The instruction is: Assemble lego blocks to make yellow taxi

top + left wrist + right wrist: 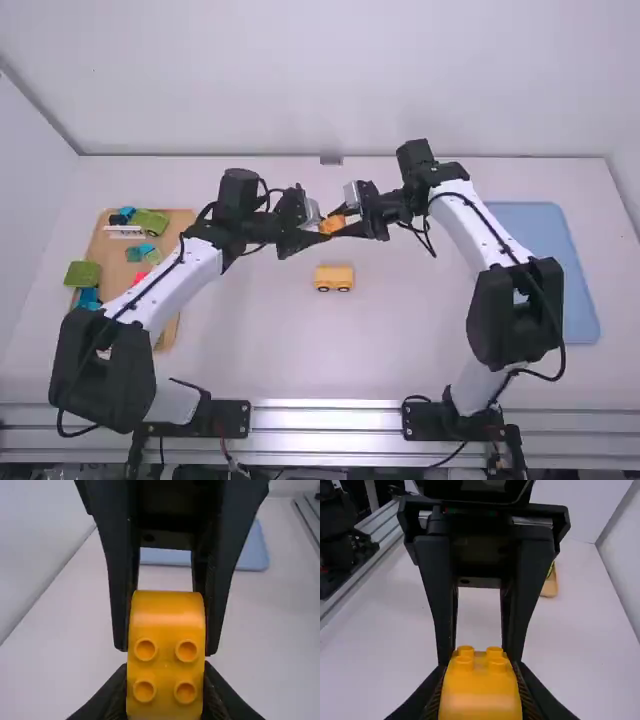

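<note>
Left gripper [479, 657]: block [165, 672] held fast
Right gripper [167, 647]: same block held from opposite side
Studs [187, 651]: turned toward left gripper's side

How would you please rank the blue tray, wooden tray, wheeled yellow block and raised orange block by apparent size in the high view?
1. Blue tray and wooden tray: too alike to rank, each partly hidden.
2. Wheeled yellow block.
3. Raised orange block, its visible part smallest.
</note>
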`<control>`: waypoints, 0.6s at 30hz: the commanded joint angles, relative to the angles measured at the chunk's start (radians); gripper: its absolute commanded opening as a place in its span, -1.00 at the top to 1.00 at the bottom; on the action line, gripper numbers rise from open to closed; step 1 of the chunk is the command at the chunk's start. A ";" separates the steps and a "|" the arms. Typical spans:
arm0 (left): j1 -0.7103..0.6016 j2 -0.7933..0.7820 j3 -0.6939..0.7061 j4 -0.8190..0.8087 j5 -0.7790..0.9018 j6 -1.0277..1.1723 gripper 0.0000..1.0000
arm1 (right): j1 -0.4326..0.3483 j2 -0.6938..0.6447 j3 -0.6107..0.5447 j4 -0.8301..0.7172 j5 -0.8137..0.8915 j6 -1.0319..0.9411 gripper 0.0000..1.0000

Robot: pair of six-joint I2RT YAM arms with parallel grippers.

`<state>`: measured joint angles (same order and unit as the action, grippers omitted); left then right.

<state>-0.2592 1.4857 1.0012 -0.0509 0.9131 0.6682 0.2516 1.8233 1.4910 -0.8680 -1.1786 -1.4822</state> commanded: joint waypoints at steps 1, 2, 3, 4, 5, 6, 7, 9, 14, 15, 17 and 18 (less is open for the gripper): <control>-0.002 0.003 -0.007 -0.009 -0.018 -0.039 0.53 | 0.003 -0.013 0.026 0.000 -0.003 -0.007 -0.08; -0.002 0.003 -0.006 -0.021 -0.052 -0.051 0.55 | 0.000 -0.013 0.027 0.004 -0.005 -0.006 -0.31; -0.002 0.003 -0.005 -0.024 -0.063 -0.052 0.56 | -0.003 -0.013 0.028 0.004 -0.007 -0.003 -0.45; -0.001 0.003 -0.003 -0.051 -0.092 -0.051 0.57 | -0.012 -0.013 0.032 0.018 -0.013 0.034 -0.72; 0.001 0.003 0.002 -0.075 -0.114 -0.051 0.57 | -0.019 -0.013 0.035 0.034 -0.015 0.076 -0.82; 0.005 0.003 0.006 -0.107 -0.134 -0.050 0.58 | -0.031 -0.013 0.040 0.066 -0.014 0.142 -0.96; 0.005 0.003 0.009 -0.122 -0.145 -0.050 0.58 | -0.036 -0.013 0.042 0.081 -0.010 0.173 -0.96; 0.000 0.003 0.022 -0.229 -0.228 0.012 0.58 | -0.060 -0.013 0.043 0.173 0.011 0.325 -0.96; 0.003 0.004 0.030 -0.415 -0.468 0.091 0.59 | -0.101 -0.013 0.040 0.323 0.135 0.583 -0.96; 0.010 0.005 0.030 -0.439 -0.496 0.102 0.60 | -0.101 -0.013 0.039 0.350 0.177 0.638 -0.96; 0.024 0.009 0.029 -0.470 -0.511 0.129 0.63 | -0.101 -0.013 0.039 0.401 0.275 0.747 -0.96; 0.033 0.013 0.027 -0.476 -0.510 0.142 0.63 | -0.100 -0.013 0.039 0.426 0.336 0.807 -0.96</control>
<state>-0.2451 1.4857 1.0035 -0.5194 0.4747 0.7574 0.1444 1.8233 1.4994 -0.4511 -0.9779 -0.8825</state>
